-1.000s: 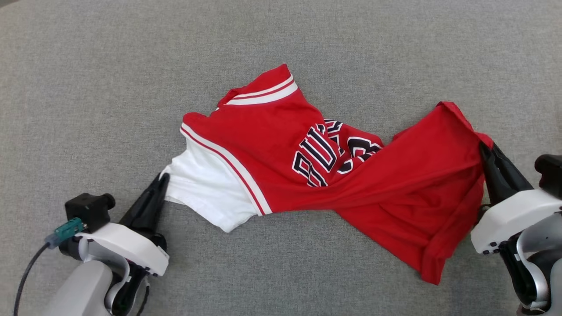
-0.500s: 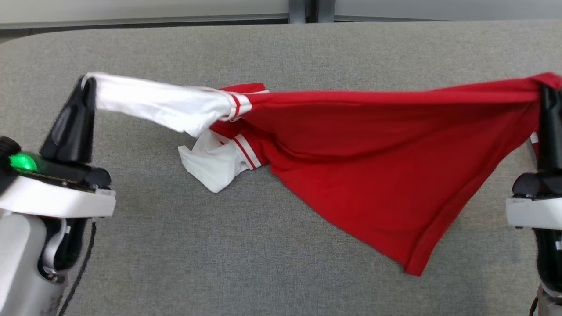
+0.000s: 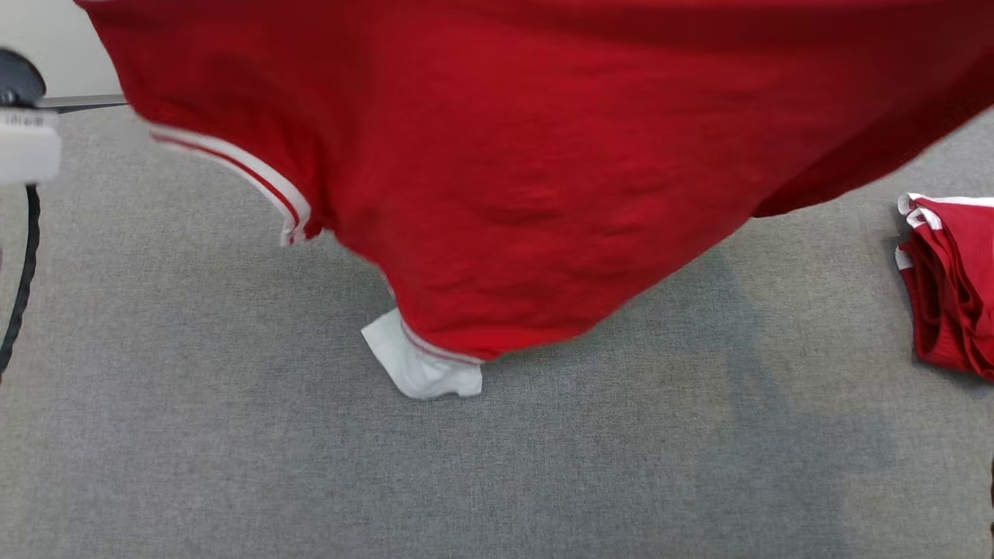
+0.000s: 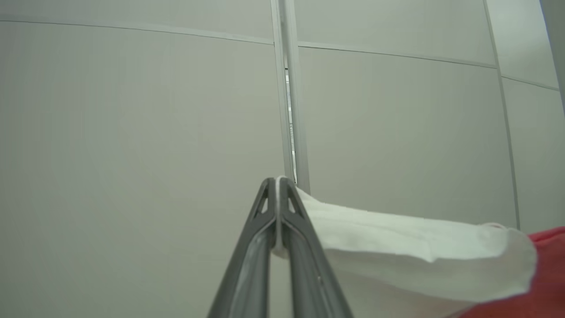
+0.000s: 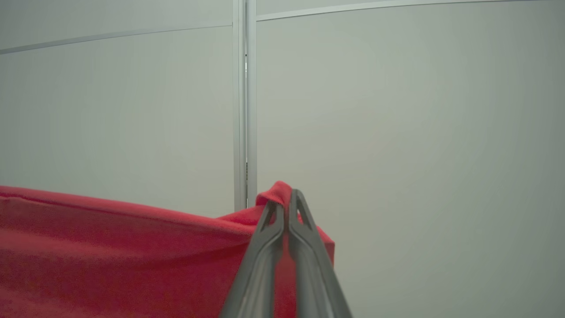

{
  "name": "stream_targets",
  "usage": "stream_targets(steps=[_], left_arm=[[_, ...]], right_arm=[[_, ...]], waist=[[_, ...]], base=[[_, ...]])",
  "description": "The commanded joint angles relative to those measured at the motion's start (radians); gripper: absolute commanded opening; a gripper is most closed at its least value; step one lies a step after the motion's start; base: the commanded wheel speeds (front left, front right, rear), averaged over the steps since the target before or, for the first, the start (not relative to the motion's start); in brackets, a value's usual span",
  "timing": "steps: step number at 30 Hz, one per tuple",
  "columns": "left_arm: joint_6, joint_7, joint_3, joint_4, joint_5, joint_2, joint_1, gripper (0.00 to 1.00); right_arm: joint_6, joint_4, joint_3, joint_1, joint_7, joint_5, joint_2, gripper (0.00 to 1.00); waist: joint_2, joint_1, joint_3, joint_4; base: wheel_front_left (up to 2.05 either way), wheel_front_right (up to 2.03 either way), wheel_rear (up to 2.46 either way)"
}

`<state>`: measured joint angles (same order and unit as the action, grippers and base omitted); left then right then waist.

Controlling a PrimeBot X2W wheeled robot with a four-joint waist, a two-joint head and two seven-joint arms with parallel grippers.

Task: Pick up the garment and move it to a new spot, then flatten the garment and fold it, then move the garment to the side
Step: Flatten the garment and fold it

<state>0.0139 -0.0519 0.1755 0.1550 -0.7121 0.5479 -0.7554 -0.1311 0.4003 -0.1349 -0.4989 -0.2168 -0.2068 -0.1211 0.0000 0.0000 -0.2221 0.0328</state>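
Left wrist view has the left gripper (image 4: 278,181) in the middle, with both dark fingers pressed together. Between their tips a thin edge of white cloth is clamped. This cloth is the white sleeve part of the garment (image 4: 397,251), which runs away to the right of that view and turns red at the lower right corner. Behind the fingers stands a pale wall (image 4: 132,132) made of panels, with a narrow metal post (image 4: 291,110) between two of them.

Right wrist view shows the right gripper (image 5: 287,194) in the same way, its jaws closed on a small fold of red cloth that sticks out over the tips. From there the red fabric stretches to the left of that view.

On the head view the garment hangs wide across the upper part, lifted above the grey table (image 3: 233,466). Its red body sags down to a point near the middle, where a white end with red stripes reaches the table; I cannot tell if it touches. A soft shadow lies on the table under the cloth. At the left edge are a white part of the left arm (image 3: 27,147) and a black cable (image 3: 23,272). At the right edge, well apart, a folded red cloth (image 3: 947,287) with white trim lies on the table.
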Motion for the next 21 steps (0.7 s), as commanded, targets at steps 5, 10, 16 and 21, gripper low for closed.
stream_targets(steps=[5,10,16,21], left_arm=[[-0.025,0.028,0.030,-0.128,-0.040,-0.042,-0.104,0.00],[-0.064,-0.002,0.054,-0.296,-0.029,-0.081,-0.245,0.00],[-0.100,-0.089,0.075,-0.539,0.010,-0.123,-0.459,0.00],[-0.119,-0.158,0.085,-0.726,0.034,-0.139,-0.618,0.00]], right_arm=[[0.001,-0.079,-0.005,-0.056,-0.010,-0.015,-0.012,0.00],[0.001,-0.190,0.006,-0.174,0.008,-0.025,-0.019,0.00],[0.001,-0.400,0.055,-0.408,0.078,-0.014,0.002,0.00],[0.001,-0.619,0.104,-0.586,0.196,-0.005,0.033,0.00]], waist=[[0.0000,0.0000,-0.012,0.004],[0.0000,0.0000,-0.068,0.002],[0.0000,0.0000,-0.123,-0.018],[0.0000,0.0000,-0.129,-0.047]], base=[[0.00,0.00,0.00],[0.00,0.00,0.00],[0.00,0.00,0.00],[0.00,0.00,0.00]])
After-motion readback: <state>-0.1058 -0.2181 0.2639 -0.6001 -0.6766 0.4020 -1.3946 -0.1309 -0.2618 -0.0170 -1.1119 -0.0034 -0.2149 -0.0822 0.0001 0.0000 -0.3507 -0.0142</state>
